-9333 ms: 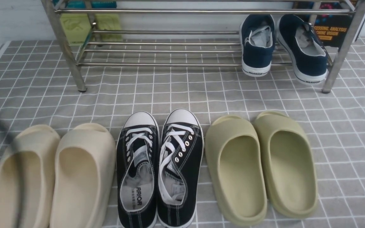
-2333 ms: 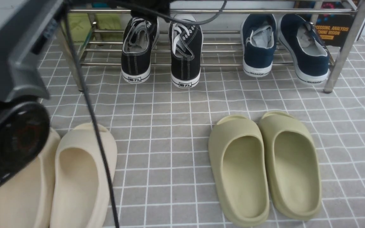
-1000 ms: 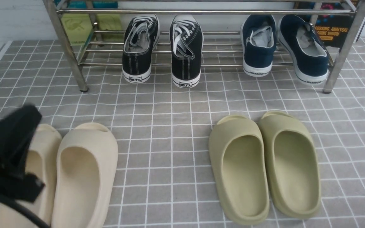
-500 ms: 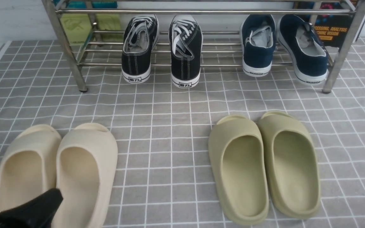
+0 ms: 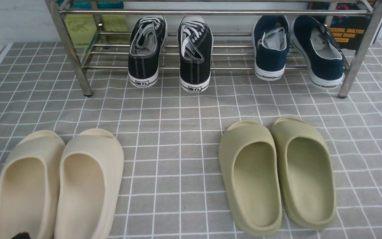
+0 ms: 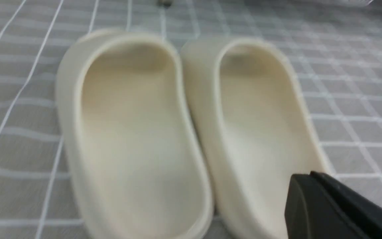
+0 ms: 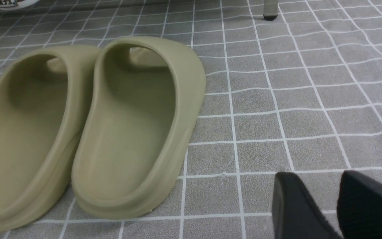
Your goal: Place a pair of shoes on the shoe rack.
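Both pincers hang low and empty over our gridded mat (image 5: 177, 132): left gripper (image 6: 337, 205) pressed together above the cream slides (image 6: 184, 132), right gripper (image 7: 333, 205) spread apart beside the olive slides (image 7: 88, 126). Well ahead of both, nearer our left arm, the black sneakers (image 5: 169, 53) sit on the shoe rack (image 5: 211, 12), heels overhanging its front bar, long axes pointing away from us; we judge no further move is needed.

A grey floor covering (image 5: 177, 132) with a white grid of lines is spreading across the whole scene, wrinkling slightly in places. A pale white wall (image 5: 12, 23) is running along the far left, under soft, even light.
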Robot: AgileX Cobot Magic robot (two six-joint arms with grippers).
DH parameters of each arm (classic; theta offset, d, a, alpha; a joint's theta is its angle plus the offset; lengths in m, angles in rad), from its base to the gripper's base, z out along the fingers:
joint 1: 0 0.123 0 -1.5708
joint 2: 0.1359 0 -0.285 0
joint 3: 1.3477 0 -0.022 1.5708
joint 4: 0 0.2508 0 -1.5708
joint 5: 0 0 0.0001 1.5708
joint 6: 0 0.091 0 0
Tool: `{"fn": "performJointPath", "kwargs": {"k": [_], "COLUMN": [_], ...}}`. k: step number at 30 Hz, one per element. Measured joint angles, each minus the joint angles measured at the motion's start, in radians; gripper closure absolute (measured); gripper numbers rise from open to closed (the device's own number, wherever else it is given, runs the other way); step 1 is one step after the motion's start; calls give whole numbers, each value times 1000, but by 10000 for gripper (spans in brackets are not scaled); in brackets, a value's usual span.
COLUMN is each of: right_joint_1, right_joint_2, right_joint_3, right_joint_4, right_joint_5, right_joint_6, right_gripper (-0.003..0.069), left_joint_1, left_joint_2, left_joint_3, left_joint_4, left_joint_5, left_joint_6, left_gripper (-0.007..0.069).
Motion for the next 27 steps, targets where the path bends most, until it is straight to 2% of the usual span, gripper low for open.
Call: {"fn": "performJointPath", "kwargs": {"k": [27], "right_joint_1": [0], "right_joint_2": [0], "right_joint_3": [0], "right_joint_4": [-1], "right_joint_5": [0], "right_joint_6": [0], "right_gripper": [419], "left_joint_1": [9], "left_joint_2": [0], "left_joint_3": [0], "left_joint_4": [16], "left_joint_5": [7], "left_joint_6": [-5], "left_gripper": [638]}}
